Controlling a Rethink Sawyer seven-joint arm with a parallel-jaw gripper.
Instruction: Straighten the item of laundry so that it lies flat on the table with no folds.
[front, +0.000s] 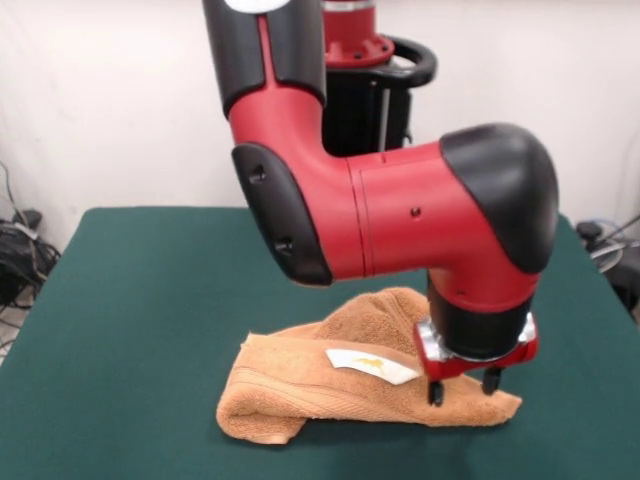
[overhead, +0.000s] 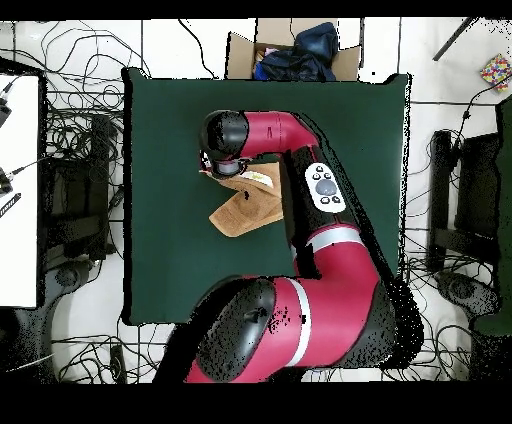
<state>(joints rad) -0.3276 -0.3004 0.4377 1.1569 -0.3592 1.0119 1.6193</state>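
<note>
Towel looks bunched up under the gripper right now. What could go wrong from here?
1. The towel is folded over itself, so the gripper, low over its corner with fingers apart, may pinch several layers and drag the bundle rather than spread it.
2. The rolled fold at the other end could stay tucked under.
3. The arm hides much of the towel from overhead, so checking flatness is hard.

Towel (front: 330, 385) on table (front: 130, 300), mid-front.
</note>
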